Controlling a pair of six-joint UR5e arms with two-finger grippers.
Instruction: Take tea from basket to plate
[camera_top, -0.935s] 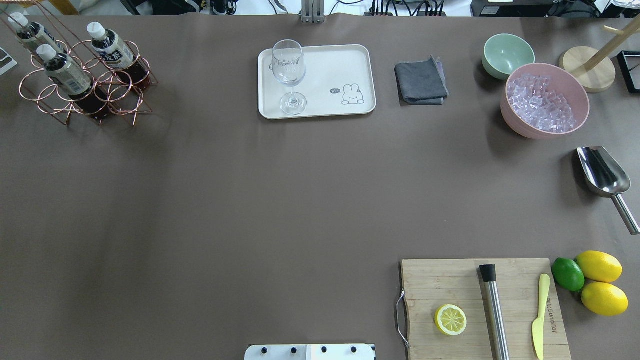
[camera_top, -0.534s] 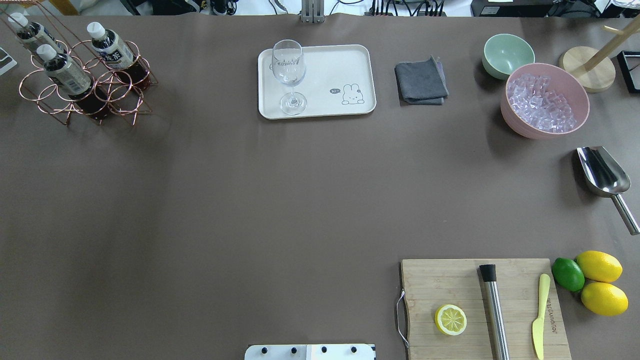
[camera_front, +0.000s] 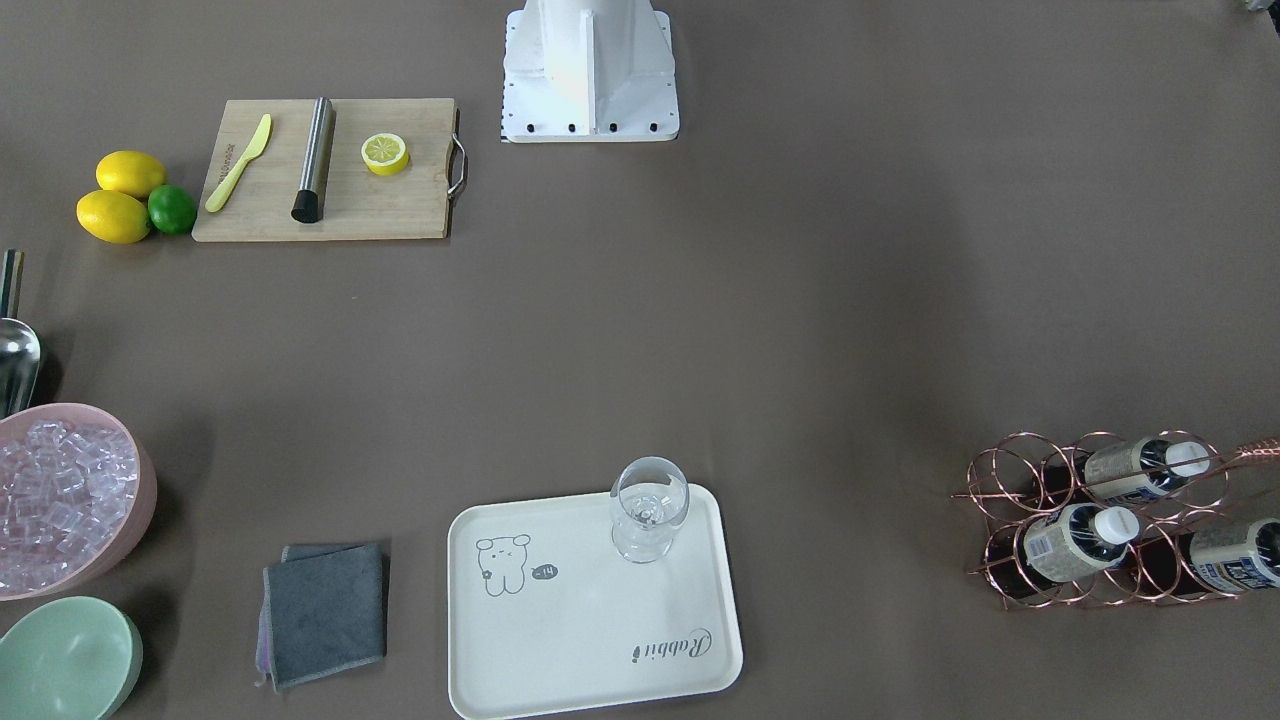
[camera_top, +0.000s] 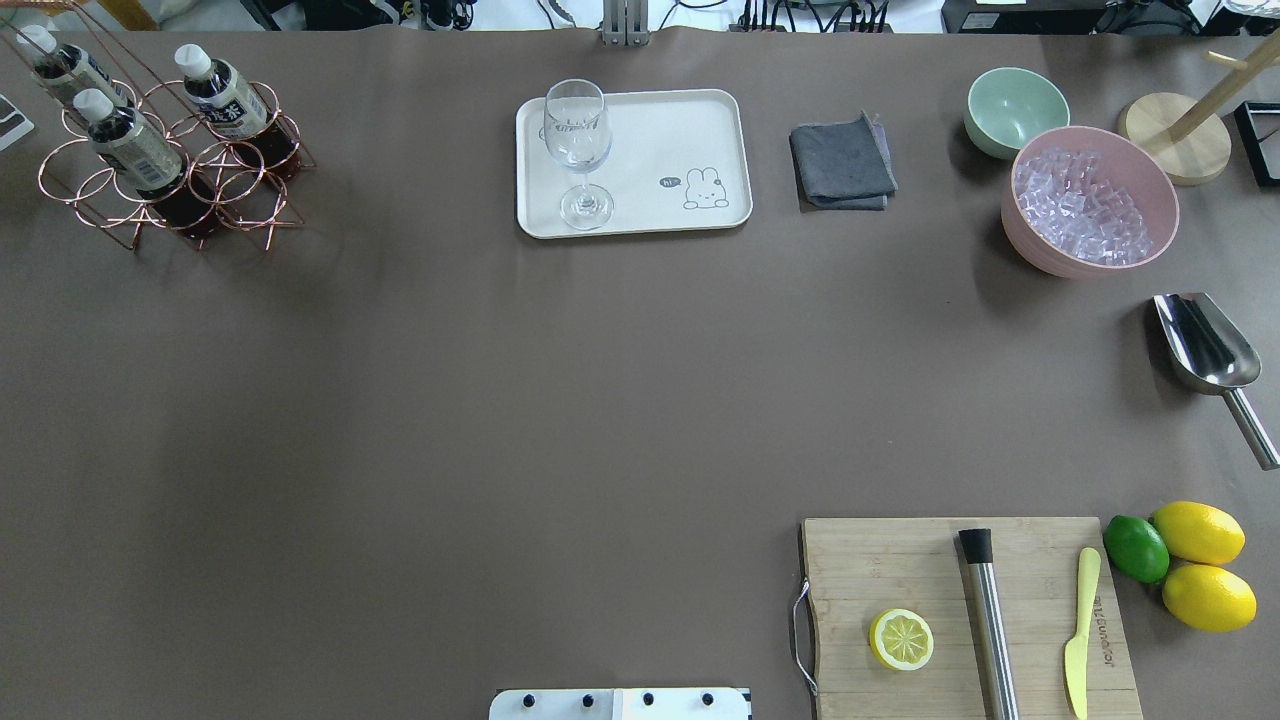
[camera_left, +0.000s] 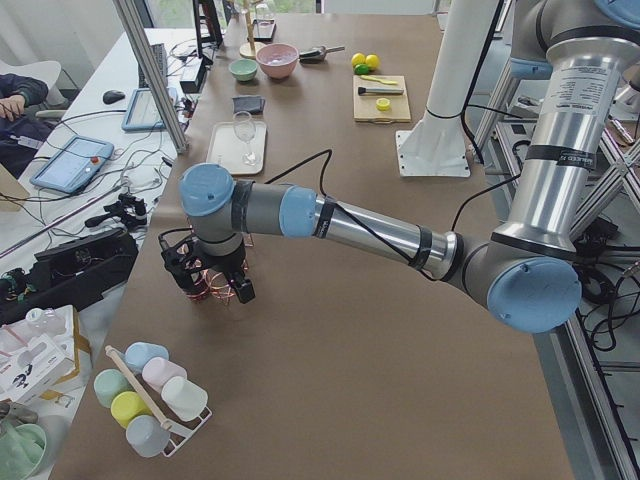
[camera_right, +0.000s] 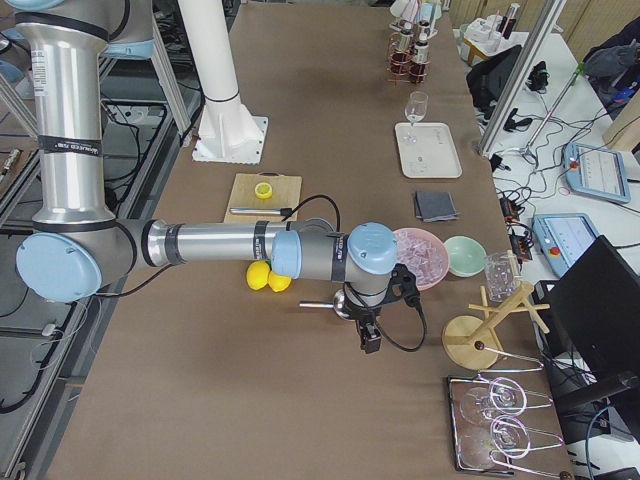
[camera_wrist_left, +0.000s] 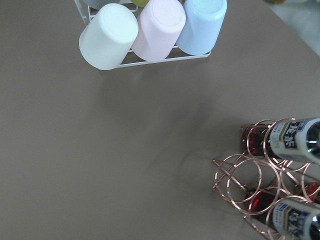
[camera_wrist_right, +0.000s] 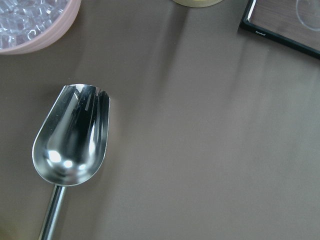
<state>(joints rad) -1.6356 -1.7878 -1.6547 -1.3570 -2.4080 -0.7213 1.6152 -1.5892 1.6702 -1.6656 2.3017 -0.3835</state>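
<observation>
Three tea bottles stand in the copper wire basket (camera_top: 170, 180) at the table's far left: one (camera_top: 225, 105) at its right, one (camera_top: 130, 150) in the middle, one (camera_top: 60, 65) at the back. The left wrist view shows two bottles (camera_wrist_left: 295, 147) and the basket (camera_wrist_left: 260, 185) at lower right. The cream plate (camera_top: 660, 150) lies at the far middle with a wine glass (camera_top: 578, 150) on it. My left gripper (camera_left: 212, 285) hangs just above the basket; it is open. My right gripper (camera_right: 368, 335) hovers over a metal scoop (camera_wrist_right: 70, 145); it is open.
A rack of pastel cups (camera_wrist_left: 150, 30) stands beyond the basket. A grey cloth (camera_top: 842, 162), green bowl (camera_top: 1015, 110) and pink bowl of ice (camera_top: 1090, 200) sit right of the plate. A cutting board (camera_top: 880, 570) with lemon half, muddler and knife lies near right.
</observation>
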